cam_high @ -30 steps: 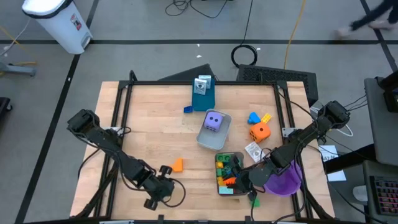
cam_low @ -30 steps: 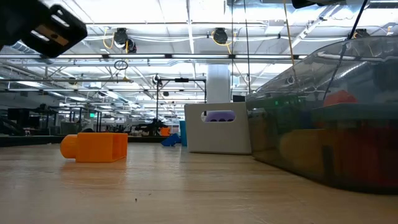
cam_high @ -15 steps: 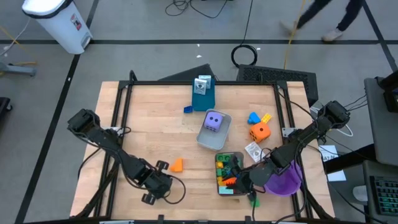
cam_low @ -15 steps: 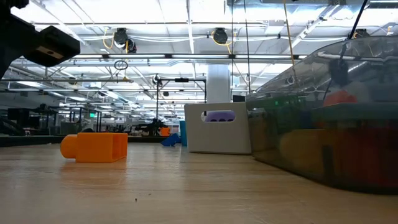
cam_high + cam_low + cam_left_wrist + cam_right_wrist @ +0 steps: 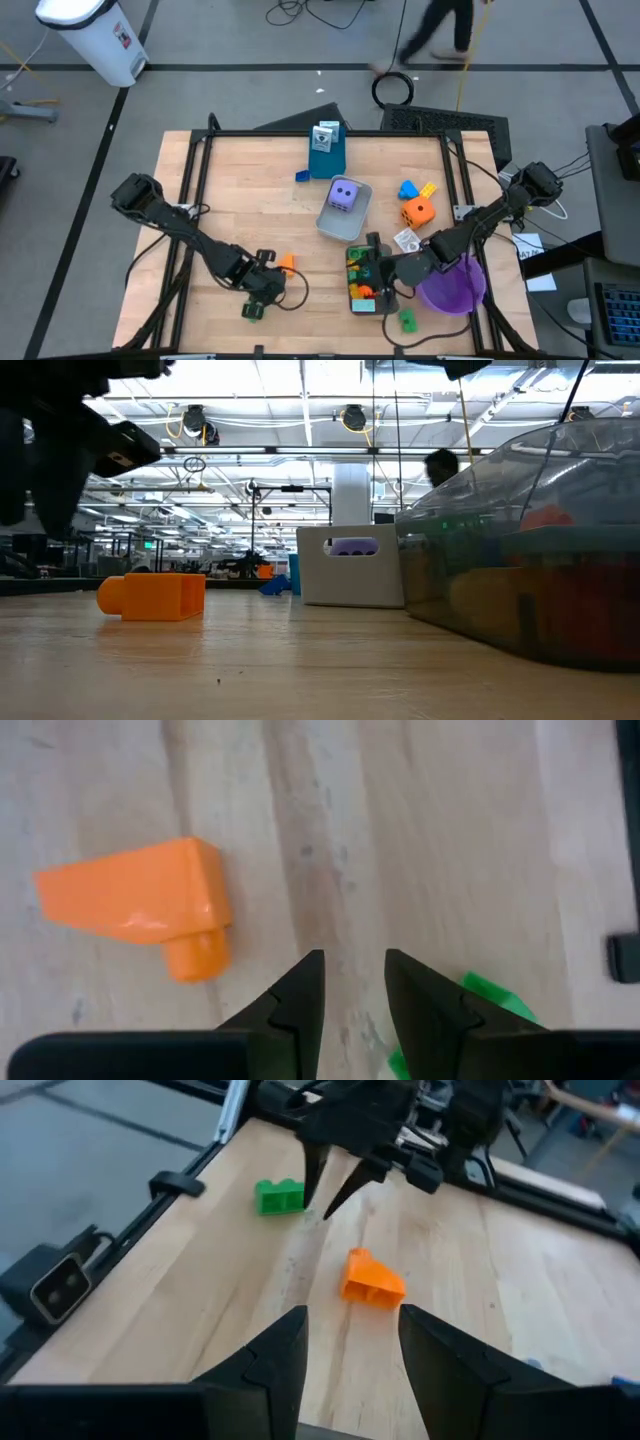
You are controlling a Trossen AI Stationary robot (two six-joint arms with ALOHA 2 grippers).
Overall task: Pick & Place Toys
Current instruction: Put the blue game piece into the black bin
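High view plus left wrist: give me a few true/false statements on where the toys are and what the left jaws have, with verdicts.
1. The purple die sits in a grey tray. True.
2. The orange die lies in the purple bowl. False: it stands on the bare table, next to a blue brick and a yellow brick.
3. The left gripper holds the orange brick. False: its jaws stand slightly apart with nothing between them, and the brick lies on the wood beside it.
4. A green brick lies on the table close to the left gripper. True.
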